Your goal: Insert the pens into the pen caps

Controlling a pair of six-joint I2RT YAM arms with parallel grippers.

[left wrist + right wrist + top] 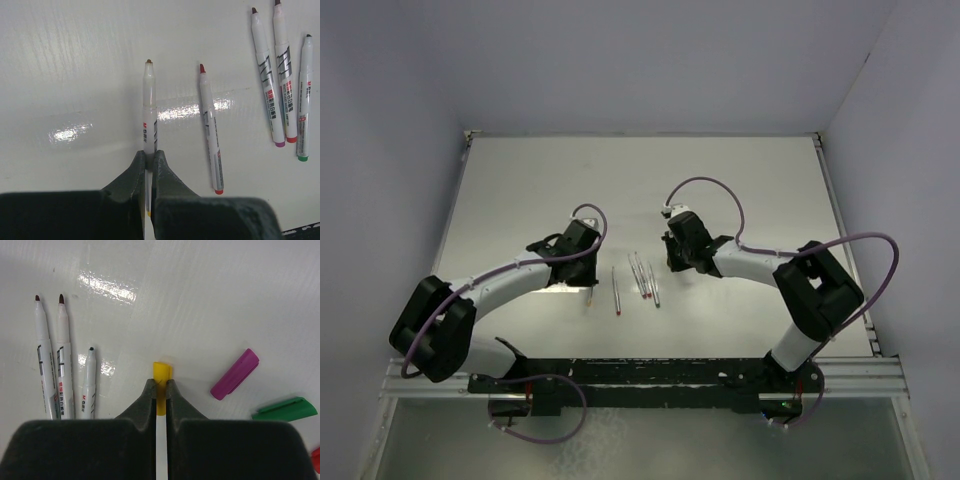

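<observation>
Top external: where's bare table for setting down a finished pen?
Free: the far table strip between the back wall and the left pincer and right pincer. Crowded: between them, where loose pens lie, and just past the right pincer, opposite the pens, by the purple cap and green cap.

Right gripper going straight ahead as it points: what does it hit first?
Way looks free: ahead of the right gripper and its yellow cap lies only bare table, though depth is unclear.
</observation>
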